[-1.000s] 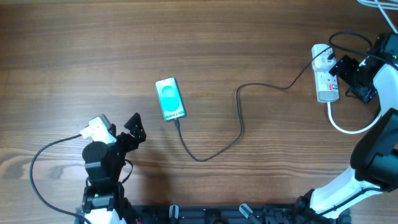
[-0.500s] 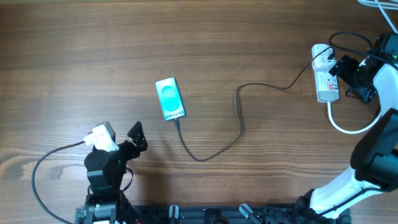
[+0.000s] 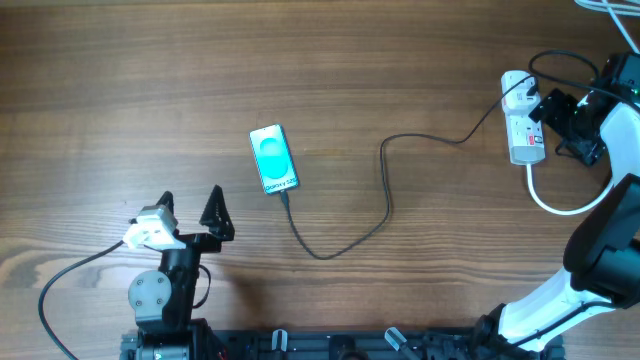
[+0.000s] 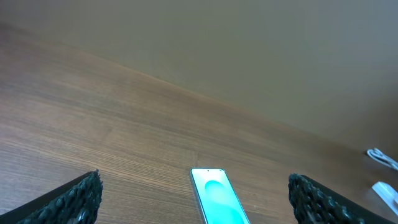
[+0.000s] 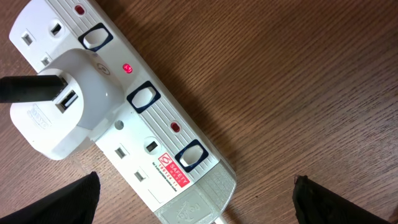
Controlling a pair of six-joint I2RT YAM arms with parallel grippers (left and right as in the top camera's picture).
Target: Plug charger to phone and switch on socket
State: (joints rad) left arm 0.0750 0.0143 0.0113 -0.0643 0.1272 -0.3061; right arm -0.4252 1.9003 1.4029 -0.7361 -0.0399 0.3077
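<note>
Left jaws, nearest: spread wide, empty, short of phone (image 3: 273, 158). Charger (image 3: 385, 190) tip looks seated in phone's near end. Socket (image 5: 155, 118) far right, with right jaws wide and empty over it. One lamp (image 5: 127, 67) glows brightest: likely on. If pressing, touch only its rocker (image 5: 143, 98).

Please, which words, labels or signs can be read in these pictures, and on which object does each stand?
"SAFETY", as far as I can tell: red label on the socket; its smaller print is unreadable.
White text on the phone screen: too blurred to read.
Embossed mark on the white adapter: too small to read.
</note>
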